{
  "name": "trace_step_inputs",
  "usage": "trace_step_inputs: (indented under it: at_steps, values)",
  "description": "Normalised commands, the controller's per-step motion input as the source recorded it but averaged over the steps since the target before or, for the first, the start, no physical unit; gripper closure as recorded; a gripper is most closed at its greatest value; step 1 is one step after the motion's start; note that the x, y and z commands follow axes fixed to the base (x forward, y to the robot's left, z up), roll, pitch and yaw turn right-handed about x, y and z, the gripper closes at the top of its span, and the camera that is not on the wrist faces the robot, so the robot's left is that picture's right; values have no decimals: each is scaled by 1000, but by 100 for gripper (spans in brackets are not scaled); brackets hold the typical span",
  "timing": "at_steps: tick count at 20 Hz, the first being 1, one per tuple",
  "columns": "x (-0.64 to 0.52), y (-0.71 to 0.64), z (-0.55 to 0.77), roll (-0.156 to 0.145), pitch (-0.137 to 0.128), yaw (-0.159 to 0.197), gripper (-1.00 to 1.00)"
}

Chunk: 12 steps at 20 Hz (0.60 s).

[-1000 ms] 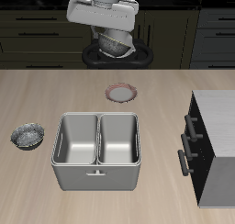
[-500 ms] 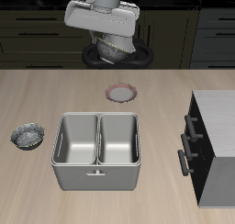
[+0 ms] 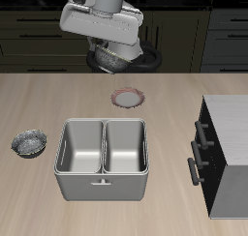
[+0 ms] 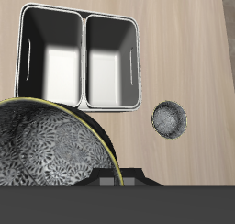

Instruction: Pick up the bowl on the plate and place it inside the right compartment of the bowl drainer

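Note:
My gripper (image 3: 108, 48) hangs high above the table's back edge, tilted, shut on the silver-grey speckled bowl (image 3: 110, 55). That bowl (image 4: 48, 152) fills much of the wrist view, its rim close to the camera. The pink-rimmed plate (image 3: 128, 98) lies bare on the table below. Nearer the front edge stands the grey bowl drainer (image 3: 102, 187), also seen from above as the bowl drainer (image 4: 83, 44). Its right compartment (image 3: 126, 148) holds nothing, and the right compartment (image 4: 53, 62) shows the same from the wrist.
A second identical bowl (image 3: 29, 142) sits on the table beside the drainer, and that second bowl (image 4: 169, 118) also shows from the wrist. A dark cabinet (image 3: 225, 153) with handles stands at the drainer's other side.
The gripper with the bowl has moved a little lower in the outside view, tilted more and drifted slightly sideways toward the second bowl's side. Nothing on the table has moved.

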Motion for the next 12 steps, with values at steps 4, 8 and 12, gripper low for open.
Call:
trace_step_inputs:
  at_steps: [4, 8, 12]
  values:
    - [181, 70, 65, -10, -7, 23, 100]
    - [237, 103, 74, 14, -13, 12, 100]
    - [178, 52, -30, 5, 8, -2, 100]
